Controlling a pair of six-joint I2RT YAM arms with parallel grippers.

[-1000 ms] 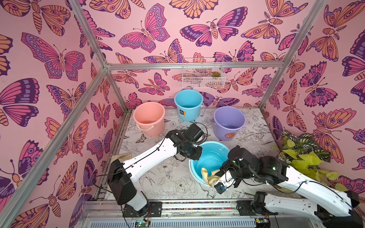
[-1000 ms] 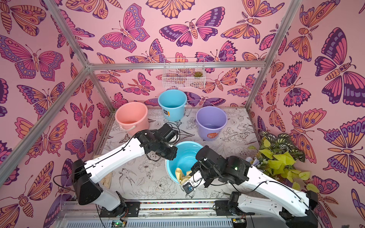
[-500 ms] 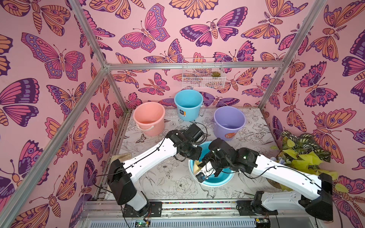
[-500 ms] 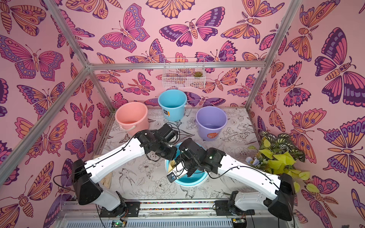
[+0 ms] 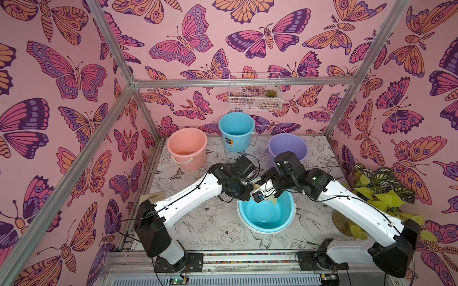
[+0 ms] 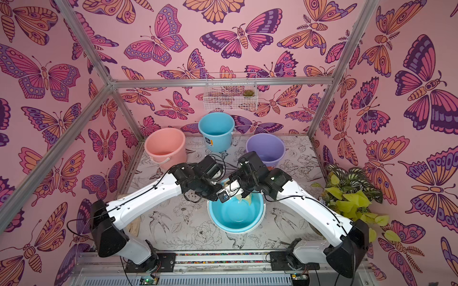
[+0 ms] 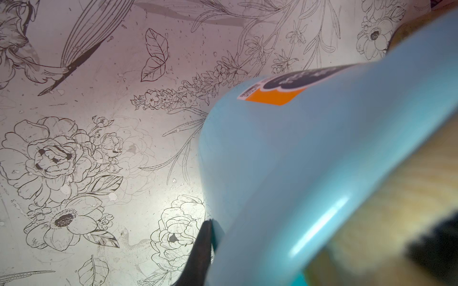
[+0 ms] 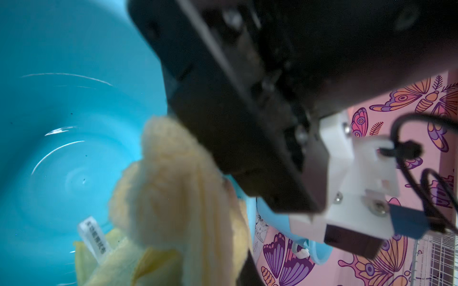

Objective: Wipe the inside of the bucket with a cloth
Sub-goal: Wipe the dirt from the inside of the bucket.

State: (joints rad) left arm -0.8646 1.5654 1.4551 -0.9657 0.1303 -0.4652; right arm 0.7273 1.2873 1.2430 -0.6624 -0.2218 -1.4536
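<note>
Right gripper (image 5: 268, 196), clenched on the yellow cloth (image 5: 273, 200), has swept across the blue bucket (image 5: 262, 219) to its far rim, which the left gripper (image 5: 249, 192) clamps, so wiping looks underway.

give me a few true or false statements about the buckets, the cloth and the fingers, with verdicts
1. Four buckets are on the table. True.
2. The right fingers hold the yellow cloth inside the front blue bucket. True.
3. The left fingers hang open, touching nothing. False: the left fingers are shut on the front blue bucket's rim.
4. The purple bucket lies on its side. False: the purple bucket stands upright.
</note>
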